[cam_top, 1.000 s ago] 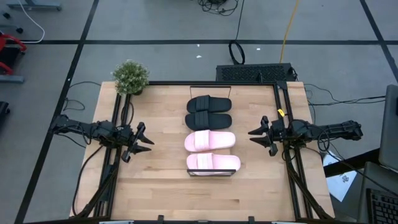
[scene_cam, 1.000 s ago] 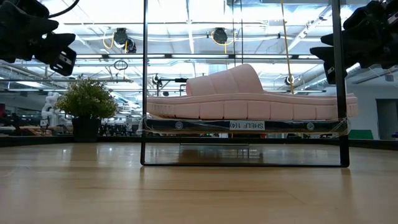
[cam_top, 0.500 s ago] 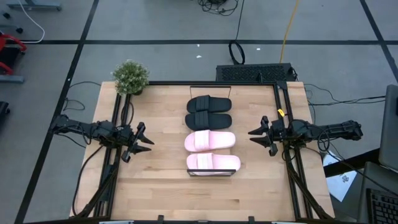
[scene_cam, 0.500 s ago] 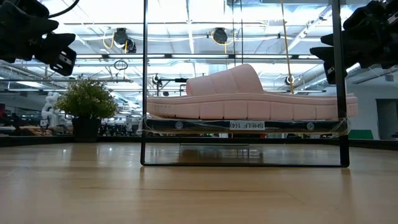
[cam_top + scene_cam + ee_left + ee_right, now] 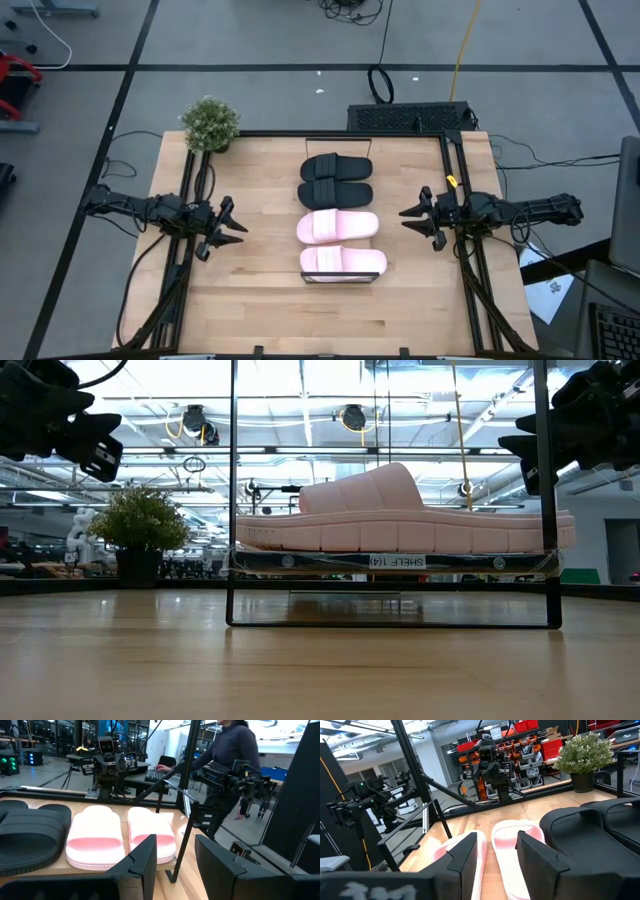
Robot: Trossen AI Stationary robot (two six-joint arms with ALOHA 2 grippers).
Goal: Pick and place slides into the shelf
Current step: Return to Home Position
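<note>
Four slides lie side by side in a row on the shelf (image 5: 341, 279) at the table's middle: two black slides (image 5: 336, 167) (image 5: 336, 194) at the far end, two pale pink slides (image 5: 338, 226) (image 5: 343, 262) at the near end. In the low view the nearest pink slide (image 5: 400, 520) rests sole-down on the shelf board (image 5: 400, 561), raised on its dark frame. My left gripper (image 5: 232, 227) hovers open to the left of the shelf, my right gripper (image 5: 417, 220) open to its right. Both wrist views show the slides (image 5: 95, 840) (image 5: 512, 847) beyond open fingers.
A potted plant (image 5: 210, 124) stands at the table's far left corner. Dark frame rails run along the left (image 5: 180, 250) and right (image 5: 470, 270) sides. Bare wood lies on both sides of the shelf. A person (image 5: 232, 755) stands beyond the table in the left wrist view.
</note>
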